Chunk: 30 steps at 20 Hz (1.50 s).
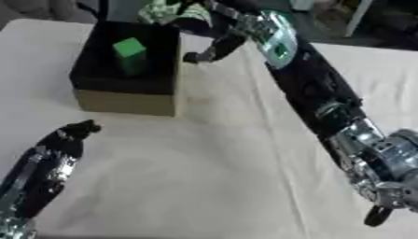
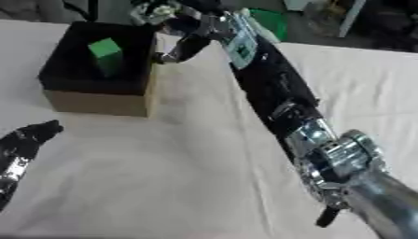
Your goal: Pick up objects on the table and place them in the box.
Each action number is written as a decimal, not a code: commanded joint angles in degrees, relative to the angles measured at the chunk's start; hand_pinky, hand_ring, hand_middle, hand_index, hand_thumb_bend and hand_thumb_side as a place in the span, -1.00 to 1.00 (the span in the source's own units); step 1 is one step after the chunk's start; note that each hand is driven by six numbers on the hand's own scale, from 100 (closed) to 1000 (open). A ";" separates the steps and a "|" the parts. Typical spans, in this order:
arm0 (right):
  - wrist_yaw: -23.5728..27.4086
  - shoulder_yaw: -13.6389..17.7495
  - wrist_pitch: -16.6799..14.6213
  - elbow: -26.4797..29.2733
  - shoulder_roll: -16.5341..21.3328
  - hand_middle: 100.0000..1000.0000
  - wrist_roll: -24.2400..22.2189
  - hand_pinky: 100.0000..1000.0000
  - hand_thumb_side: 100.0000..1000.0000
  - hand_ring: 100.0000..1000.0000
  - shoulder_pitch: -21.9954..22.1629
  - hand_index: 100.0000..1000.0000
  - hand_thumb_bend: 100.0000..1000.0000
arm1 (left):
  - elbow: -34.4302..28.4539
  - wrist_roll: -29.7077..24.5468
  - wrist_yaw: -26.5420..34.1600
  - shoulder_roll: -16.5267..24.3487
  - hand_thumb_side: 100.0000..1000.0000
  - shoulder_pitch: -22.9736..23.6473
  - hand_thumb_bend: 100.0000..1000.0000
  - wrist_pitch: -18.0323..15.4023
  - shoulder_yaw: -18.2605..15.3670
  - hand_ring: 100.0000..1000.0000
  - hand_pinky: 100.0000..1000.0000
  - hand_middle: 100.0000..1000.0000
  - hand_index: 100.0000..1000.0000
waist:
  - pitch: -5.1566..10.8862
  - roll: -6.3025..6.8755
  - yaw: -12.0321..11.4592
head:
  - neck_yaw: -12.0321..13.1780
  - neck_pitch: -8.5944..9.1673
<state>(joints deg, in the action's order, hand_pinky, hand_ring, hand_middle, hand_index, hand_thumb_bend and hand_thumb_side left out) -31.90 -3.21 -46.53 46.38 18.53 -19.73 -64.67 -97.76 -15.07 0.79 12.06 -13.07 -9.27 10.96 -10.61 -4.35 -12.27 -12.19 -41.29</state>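
The box (image 1: 127, 100) stands at the far left of the table, cardboard outside and black inside. A green block (image 1: 129, 52) lies in it. My right arm crosses the table from the lower right, and my right hand (image 1: 222, 29) is over the box's far right corner. Its fingers are curled round a pale green and white object (image 2: 155, 10) at the top edge of the view, and one dark finger (image 1: 198, 56) hangs beside the box wall. My left hand (image 1: 57, 144) hovers at the lower left, fingers straight, holding nothing.
A white cloth (image 1: 196, 177) covers the table, creased along the middle. Beyond the far edge are dark clutter and a green thing (image 2: 271, 22). My right forearm (image 1: 318, 93) lies across the right half of the table.
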 commanded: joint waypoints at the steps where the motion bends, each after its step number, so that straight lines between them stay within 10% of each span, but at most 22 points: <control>1: 3.13 0.17 -1.04 3.52 3.89 0.64 -0.43 0.69 -0.93 0.49 0.68 0.83 -0.28 | -0.62 0.99 0.07 0.56 0.24 -0.09 -1.00 -0.11 -1.15 0.93 1.00 0.44 0.58 | 1.17 0.74 0.78 | 1.16 -0.28; 9: 10.54 1.93 5.01 11.67 9.24 0.53 4.61 0.63 -1.00 0.40 10.26 0.81 -0.76 | -0.78 4.05 -0.36 0.63 0.25 1.26 -1.00 0.12 -3.38 0.93 1.00 0.44 0.58 | 1.39 1.54 4.65 | 3.49 -0.48; 17: 31.90 6.33 18.25 29.33 13.89 0.42 1.28 0.57 -0.92 0.31 24.27 0.77 -1.00 | -1.03 9.07 -1.85 0.70 0.28 2.31 -1.00 2.37 -4.87 0.93 1.00 0.44 0.59 | 1.13 2.20 7.18 | 4.82 -0.74; 30: 42.27 15.81 28.73 43.86 7.82 0.33 4.64 0.54 -0.22 0.22 42.22 0.72 -1.00 | -2.14 19.80 -2.14 0.58 0.30 3.73 -1.00 6.21 -6.42 0.89 1.00 0.39 0.57 | 0.14 3.07 9.55 | 6.03 -0.38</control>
<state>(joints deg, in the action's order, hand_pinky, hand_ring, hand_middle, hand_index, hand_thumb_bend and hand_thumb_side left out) 9.31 11.38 -18.60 88.15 25.91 -15.42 -22.00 -98.61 3.89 -1.48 12.08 -9.03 -3.07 5.10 -11.16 -1.30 -2.74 -6.40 -41.77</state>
